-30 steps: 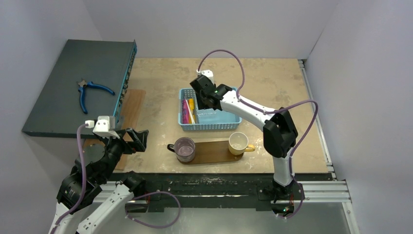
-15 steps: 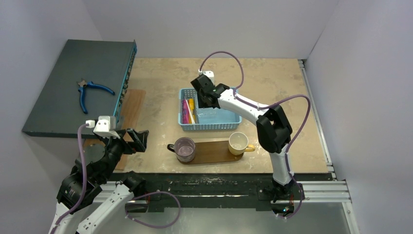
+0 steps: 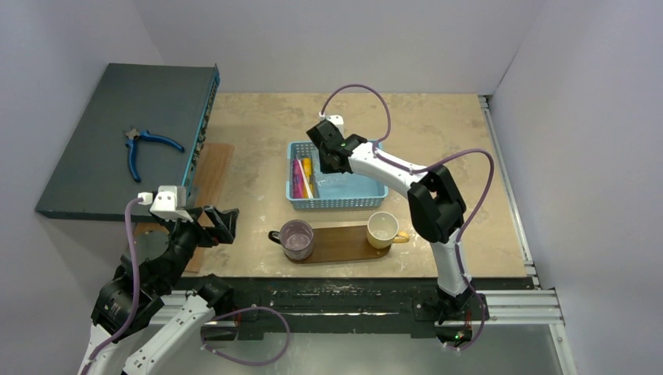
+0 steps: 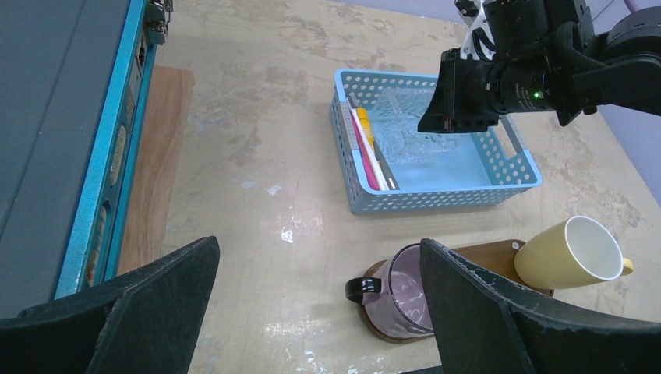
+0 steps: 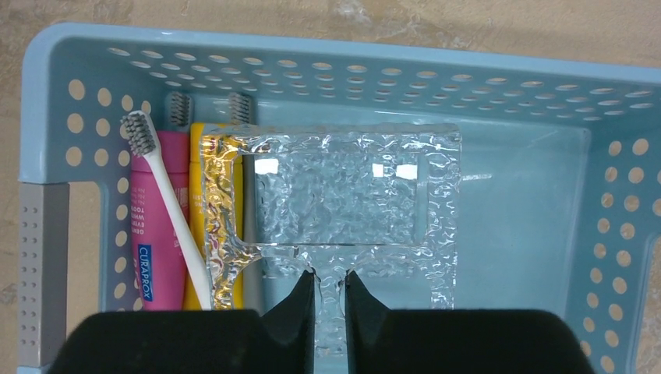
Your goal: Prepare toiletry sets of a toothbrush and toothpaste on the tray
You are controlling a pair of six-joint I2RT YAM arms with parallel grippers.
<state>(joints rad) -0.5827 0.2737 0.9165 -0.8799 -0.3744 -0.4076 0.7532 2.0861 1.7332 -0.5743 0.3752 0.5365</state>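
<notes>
The dark wooden tray lies near the table's front with a purple mug and a yellow mug on it. Behind it stands a blue basket. Along the basket's left wall lie a white toothbrush, a pink toothpaste tube and a yellow tube. My right gripper reaches down into the basket, shut on the narrow tab of a clear textured plastic piece. My left gripper hovers open and empty left of the tray.
Two more toothbrush heads lie at the basket's far left corner. Blue-handled pliers rest on a dark grey box at the left. A lighter wooden board lies beside the box.
My right gripper's jaws have narrowed onto the clear piece in the basket and the arm has shifted slightly left. The left arm has not moved.
</notes>
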